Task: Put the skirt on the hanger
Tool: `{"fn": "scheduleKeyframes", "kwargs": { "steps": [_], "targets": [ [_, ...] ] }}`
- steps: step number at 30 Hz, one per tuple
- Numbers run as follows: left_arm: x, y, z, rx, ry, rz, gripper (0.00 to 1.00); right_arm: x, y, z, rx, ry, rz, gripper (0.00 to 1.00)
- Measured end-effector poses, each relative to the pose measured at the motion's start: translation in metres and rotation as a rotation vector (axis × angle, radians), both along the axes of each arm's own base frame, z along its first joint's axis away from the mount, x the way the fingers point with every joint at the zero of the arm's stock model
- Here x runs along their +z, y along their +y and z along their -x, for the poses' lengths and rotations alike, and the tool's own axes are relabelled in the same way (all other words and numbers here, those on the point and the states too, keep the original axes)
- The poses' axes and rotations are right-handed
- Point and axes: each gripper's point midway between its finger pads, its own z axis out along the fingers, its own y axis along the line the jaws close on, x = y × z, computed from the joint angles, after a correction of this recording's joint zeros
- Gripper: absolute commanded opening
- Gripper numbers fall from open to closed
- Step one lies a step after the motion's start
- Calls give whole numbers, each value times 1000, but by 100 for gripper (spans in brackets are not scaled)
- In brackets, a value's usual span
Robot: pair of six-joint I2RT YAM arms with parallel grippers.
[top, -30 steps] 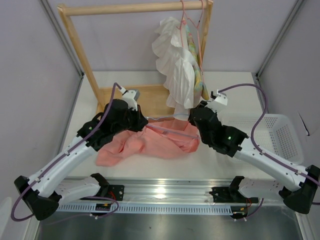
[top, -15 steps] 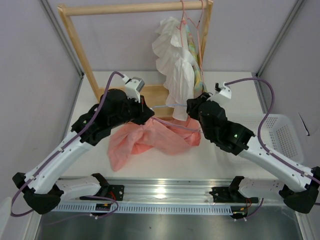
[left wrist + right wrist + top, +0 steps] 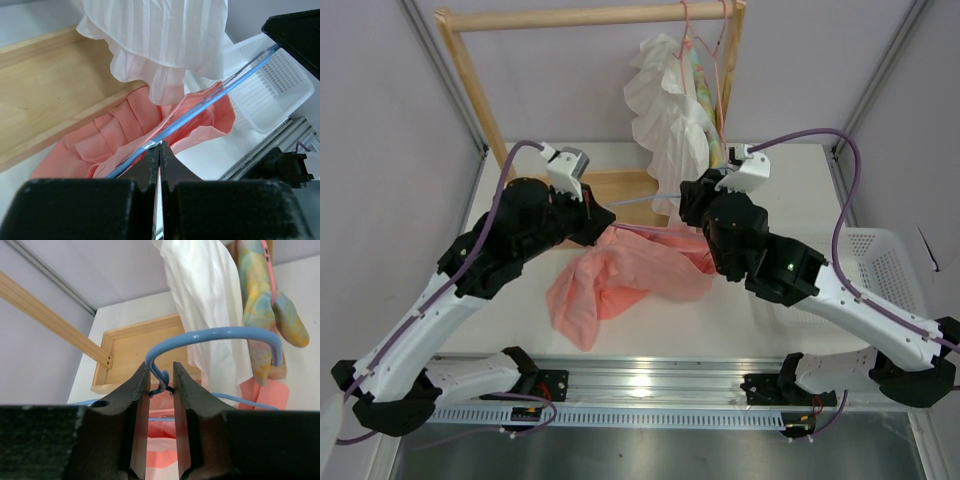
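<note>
1. Left gripper: pinched fully shut, with no gap between the fingertips, on the skirt, beside the blue wire of the hanger.
2. Just ahead of those tips: the wire runs away up and to the right, threaded through the skirt, whose pleats sag below and to either side.
3. Right gripper: narrowly parted, closed around the hanger's twisted neck; the hook arcs above the fingertips.
4. Beyond the hook: a white ruffled garment, with a pastel garment to its right.
5. Beneath the right fingers: more pink skirt, hanging between the two grippers.
</note>
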Motion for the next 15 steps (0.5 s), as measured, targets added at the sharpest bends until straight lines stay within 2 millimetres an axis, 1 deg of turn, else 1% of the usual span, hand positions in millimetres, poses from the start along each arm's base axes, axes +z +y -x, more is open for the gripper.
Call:
{"fn": "scheduleKeyframes", "kwargs": {
  "steps": [2,3,5,10,12,15],
  "targets": [
    [8,6,4,2,-29,6,14,7,6,5,15,-24,31,0],
    [13,10,8,2,-42,13,20,9,10,8,21,-35,51,0],
    [20,17,14,-1,-68,19,26,12,20,14,38,-58,94,0],
    [42,35,32,-12,-150,52,37,20,35,24,67,-100,152,0],
    [58,40,39,-20,-205,90,43,25,39,26,80,-118,187,0],
    [83,52,53,-28,-294,150,49,26,49,31,108,-143,259,0]
  ]
}}
